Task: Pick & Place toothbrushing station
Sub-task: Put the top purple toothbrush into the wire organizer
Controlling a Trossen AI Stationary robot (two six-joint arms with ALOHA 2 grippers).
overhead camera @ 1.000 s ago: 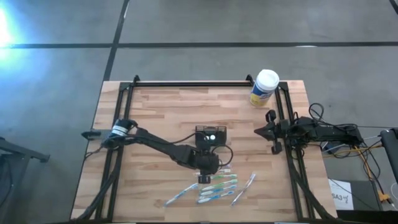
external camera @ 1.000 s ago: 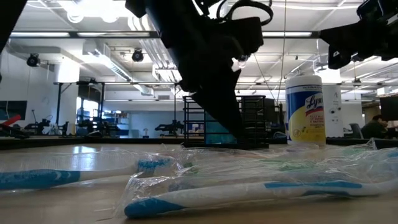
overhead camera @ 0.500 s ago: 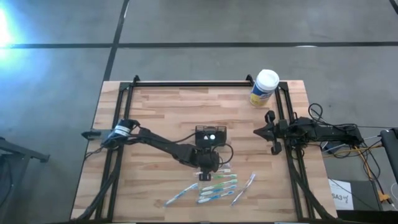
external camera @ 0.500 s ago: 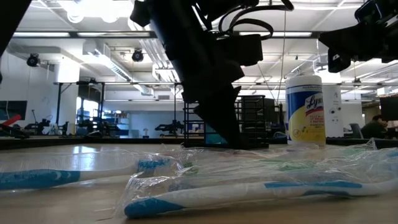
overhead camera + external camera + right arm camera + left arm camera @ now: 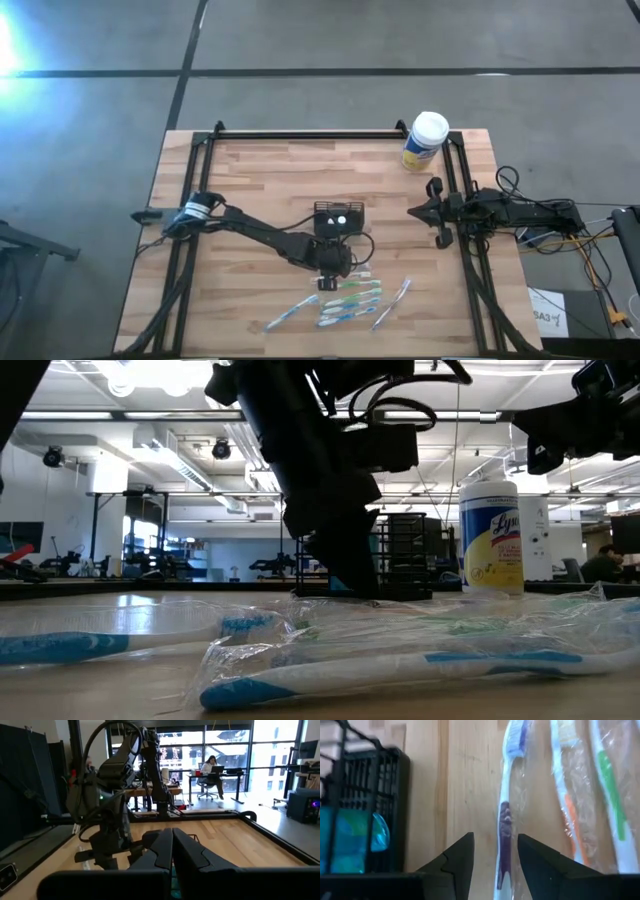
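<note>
I am holding the left gripper (image 5: 495,851) low over the wooden table (image 5: 260,170), its fingers spread on both sides of a purple-handled toothbrush (image 5: 506,805) in clear wrap, not yet pinching it. I judge this is the picking step; next I am needing to descend and close on the handle. The toothbrushing station (image 5: 338,217) is standing just behind the gripper. The right gripper (image 5: 418,210), pressed together, is waiting well apart at the table's side. Beyond, an open workshop with desks is showing.

Black mesh caddy (image 5: 339,217); yellow, white-lidded canister (image 5: 424,142).
</note>
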